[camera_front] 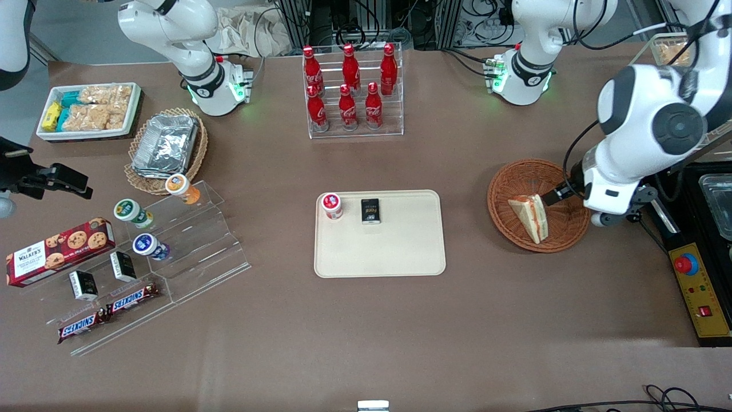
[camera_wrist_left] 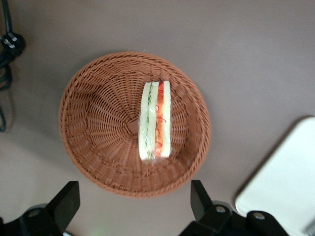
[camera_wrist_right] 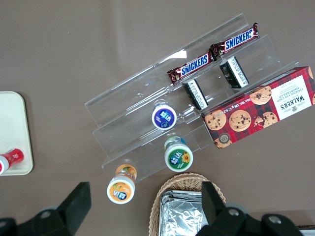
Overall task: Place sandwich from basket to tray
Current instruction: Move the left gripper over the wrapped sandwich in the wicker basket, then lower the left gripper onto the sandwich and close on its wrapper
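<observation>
One sandwich (camera_wrist_left: 156, 121) lies in the reddish-brown wicker basket (camera_wrist_left: 93, 123), a single pale wedge resting on its side with the red and green filling edge turned up toward my wrist camera. It sits off the basket's middle, against the wall nearer the tray (camera_front: 400, 252). My gripper (camera_wrist_left: 133, 204) hangs above the basket's rim; my two fingers (camera_wrist_left: 66, 201) are spread wide apart and grasp nothing, and the sandwich lies ahead of them, between their lines but clear of both.

Only a pale corner of the tray shows in my wrist view, just beside one finger; the front view shows all of it, and on it one red-capped cup (camera_front: 331, 205) and one small black pack (camera_front: 370, 210), side by side near the edge farther from the front camera. That view shows my gripper (camera_front: 557, 194) only as a dark tip by the sandwich (camera_front: 530, 216).

Farther out, the front view counts six red cola bottles (camera_front: 348, 86) in a clear rack. Toward the parked arm's end are three yoghurt cups (camera_front: 132, 212), two Snickers bars (camera_front: 108, 312), two small black packs (camera_front: 103, 274) on clear steps, one Walkers cookie box (camera_front: 60, 250), one tan basket with a foil container (camera_front: 166, 143), and one white bin of snacks (camera_front: 88, 110).
</observation>
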